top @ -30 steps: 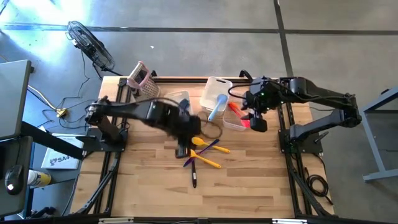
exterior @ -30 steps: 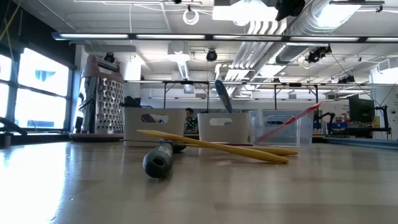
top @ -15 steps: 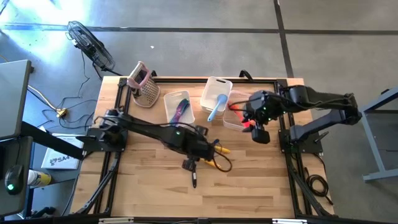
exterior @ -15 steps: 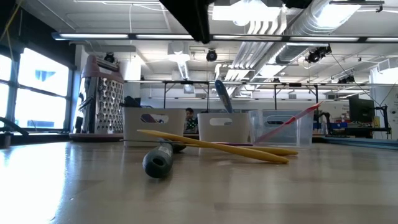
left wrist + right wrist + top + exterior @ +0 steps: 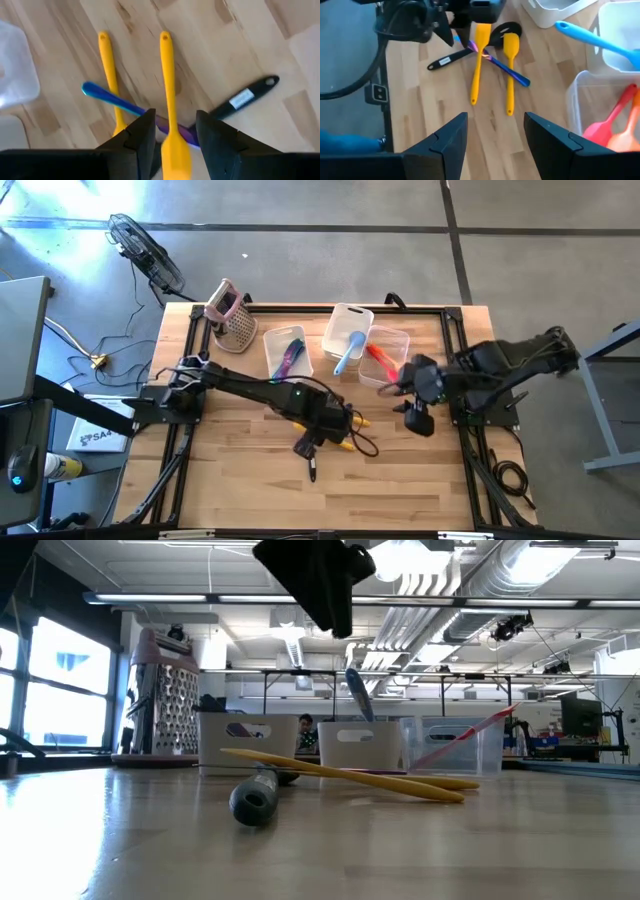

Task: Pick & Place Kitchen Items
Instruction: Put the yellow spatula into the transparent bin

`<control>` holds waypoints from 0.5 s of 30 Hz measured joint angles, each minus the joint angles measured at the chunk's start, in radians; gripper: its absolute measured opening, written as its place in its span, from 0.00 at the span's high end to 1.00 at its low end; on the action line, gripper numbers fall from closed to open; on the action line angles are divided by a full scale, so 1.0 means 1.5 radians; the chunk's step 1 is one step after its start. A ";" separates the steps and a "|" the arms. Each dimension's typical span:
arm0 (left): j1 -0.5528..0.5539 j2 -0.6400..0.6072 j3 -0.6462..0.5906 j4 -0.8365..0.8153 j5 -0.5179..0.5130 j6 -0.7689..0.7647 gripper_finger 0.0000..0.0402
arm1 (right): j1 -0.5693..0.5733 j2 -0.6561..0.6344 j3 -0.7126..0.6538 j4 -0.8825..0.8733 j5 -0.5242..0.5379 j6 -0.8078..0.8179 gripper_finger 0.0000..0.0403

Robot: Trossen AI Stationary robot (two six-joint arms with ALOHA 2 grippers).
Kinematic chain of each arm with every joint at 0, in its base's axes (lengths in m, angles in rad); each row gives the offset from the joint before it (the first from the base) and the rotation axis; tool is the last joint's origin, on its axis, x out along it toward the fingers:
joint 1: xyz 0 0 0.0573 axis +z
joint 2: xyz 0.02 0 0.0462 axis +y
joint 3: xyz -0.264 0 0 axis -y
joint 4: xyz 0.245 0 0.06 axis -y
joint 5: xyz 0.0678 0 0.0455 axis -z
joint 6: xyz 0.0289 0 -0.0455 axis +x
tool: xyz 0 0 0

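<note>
Several slim utensils lie crossed in a small pile at mid-table: two yellow spatulas (image 5: pixel 166 75) (image 5: pixel 107 75), a blue-purple one (image 5: pixel 107 96) and a black-handled one (image 5: pixel 247 95). My left gripper (image 5: pixel 333 430) hangs open above the pile, pointing steeply down. Its fingers (image 5: pixel 145 135) stand on either side of one yellow spatula's head (image 5: pixel 176 152), well above it. In the low view the left gripper shows as a dark mass (image 5: pixel 320 580) high over the pile (image 5: pixel 340 775). My right gripper (image 5: pixel 400 395) is open and holds nothing (image 5: pixel 495 135), right of the pile.
Three tubs stand in a row behind the pile: one (image 5: pixel 287 352) with purple and blue utensils, a white one (image 5: pixel 350 320) with a blue spatula (image 5: pixel 347 355), a clear one (image 5: pixel 392 345) with red and orange spatulas (image 5: pixel 615 120). A pink-topped grater (image 5: pixel 228 315) stands far left.
My left gripper has come down and toward the near edge until it is over the utensil pile, rolling about its own axis; its fingers stay open. My right gripper has swung from over the clear tub toward the near edge. The utensils have not moved.
</note>
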 joint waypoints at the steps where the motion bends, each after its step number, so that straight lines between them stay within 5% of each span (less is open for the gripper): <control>1: 0.001 0.005 0.000 0.009 -0.001 0.000 0.67 | 0.015 0.000 0.000 0.000 0.010 0.018 0.53; 15: 0.014 0.120 0.000 0.045 -0.031 -0.008 0.67 | 0.160 0.000 0.000 0.002 0.171 0.158 0.53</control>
